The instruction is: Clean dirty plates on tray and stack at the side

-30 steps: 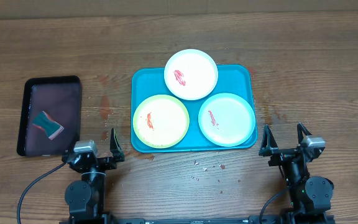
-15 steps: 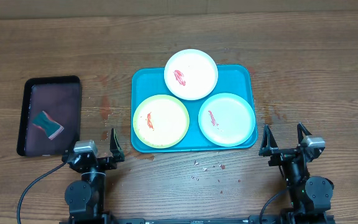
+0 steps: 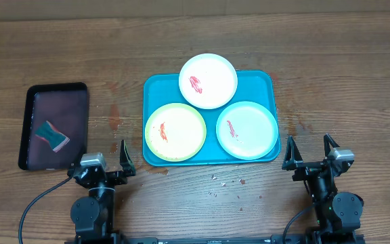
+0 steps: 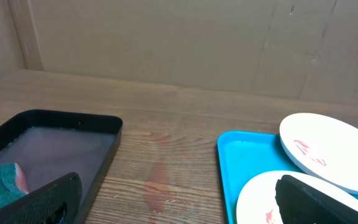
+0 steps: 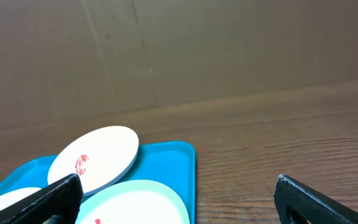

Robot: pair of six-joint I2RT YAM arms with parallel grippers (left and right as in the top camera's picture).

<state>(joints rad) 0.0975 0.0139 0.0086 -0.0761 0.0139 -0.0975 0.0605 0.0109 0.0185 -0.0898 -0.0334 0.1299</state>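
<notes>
The teal tray lies at the table's middle with three plates on it, each smeared red. The white plate overhangs the tray's far rim. In front sit the yellow-green rimmed plate at left and the pale mint plate at right. My left gripper rests open at the near edge, left of the tray, nothing between its fingers. Open as well, my right gripper sits near the tray's right front corner, holding nothing. The right wrist view shows the white plate and the mint plate.
A black tray stands at the left with a teal-and-red sponge in it. Reddish stains mark the wood between the two trays, and crumbs lie before the teal tray. A cardboard wall backs the table.
</notes>
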